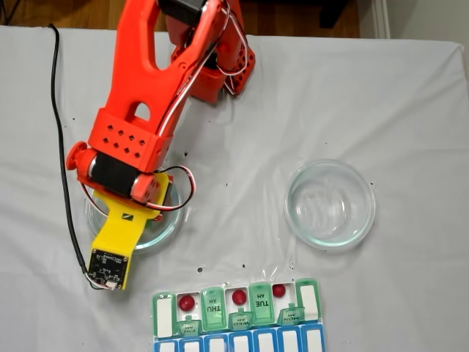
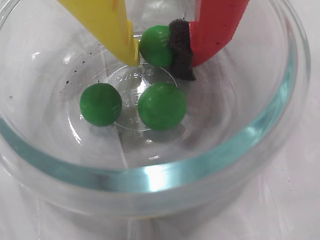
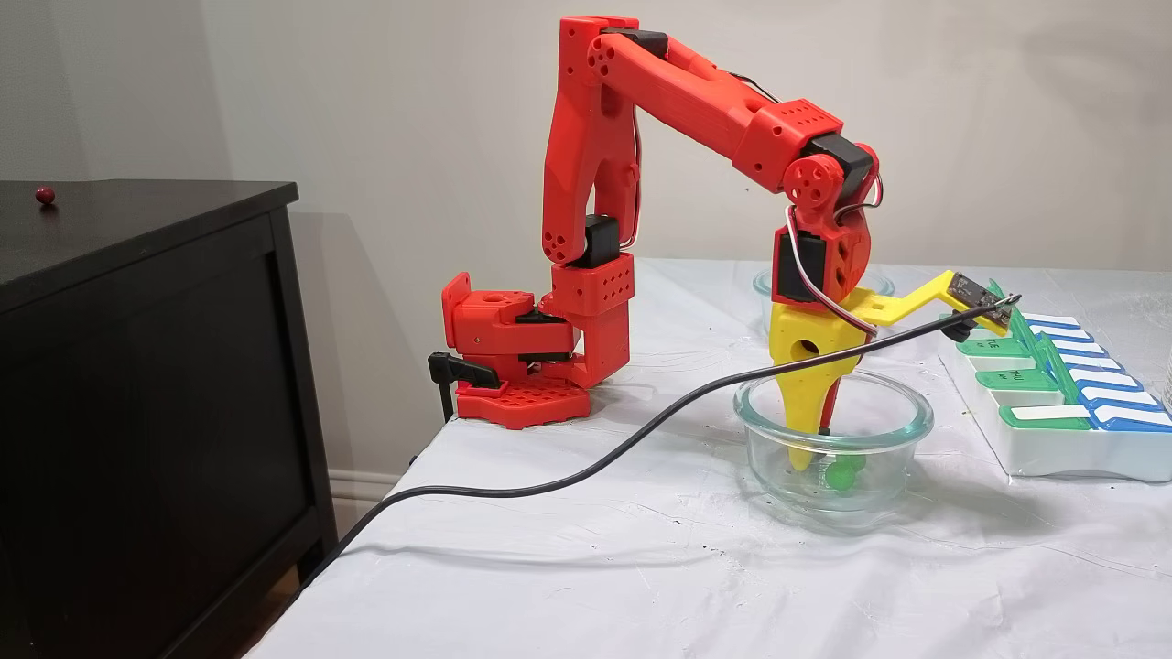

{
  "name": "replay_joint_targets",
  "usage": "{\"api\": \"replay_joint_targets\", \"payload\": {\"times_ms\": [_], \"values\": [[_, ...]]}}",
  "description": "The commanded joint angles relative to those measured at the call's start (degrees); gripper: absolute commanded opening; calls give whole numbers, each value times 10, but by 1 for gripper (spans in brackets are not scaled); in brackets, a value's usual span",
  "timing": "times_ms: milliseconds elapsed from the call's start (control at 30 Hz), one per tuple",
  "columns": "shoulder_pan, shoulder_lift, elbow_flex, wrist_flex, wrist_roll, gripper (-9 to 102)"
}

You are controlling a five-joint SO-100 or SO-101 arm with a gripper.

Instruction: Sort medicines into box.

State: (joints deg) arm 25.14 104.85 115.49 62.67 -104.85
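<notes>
Claw [image 2: 157, 47] down inside a clear glass dish [image 2: 150, 177], nearly closed around one green ball [image 2: 155, 46]: yellow finger [image 2: 107, 22] touching the ball's left side in the wrist view, red finger's black foam pad [image 2: 181, 47] pressed to its right side. Ball low in the dish, whether lifted off the glass floor or not impossible to tell. Two more green balls loose on the dish floor below it in the wrist view, one toward the left [image 2: 100, 104], one nearer the middle [image 2: 161, 106], just apart from each other. Same dish [image 3: 902, 430] on a white cloth [image 3: 641, 549] in a fixed view, yellow finger reaching down into it from the red arm [image 3: 678, 87]. Second glass dish [image 1: 330, 204] well to the right in a fixed view from above. Pill box [image 1: 238, 312] near the bottom edge of that view, several green lids standing open, one dark red ball in each of three open white compartments: left [image 1: 187, 301], middle [image 1: 238, 296], right [image 1: 278, 290]. Row of blue lids along the box's lower side. Black cable [image 3: 549, 476] trailing off the table edge. Small dark red ball [image 3: 44, 194] on a dark cabinet [image 3: 137, 384] beside the table.
</notes>
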Motion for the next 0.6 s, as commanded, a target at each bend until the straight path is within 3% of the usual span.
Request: {"api": "replay_joint_targets", "payload": {"times_ms": [0, 567], "values": [[-4, 28, 0, -12, 6, 0], [-18, 134, -135, 45, 126, 0]]}}
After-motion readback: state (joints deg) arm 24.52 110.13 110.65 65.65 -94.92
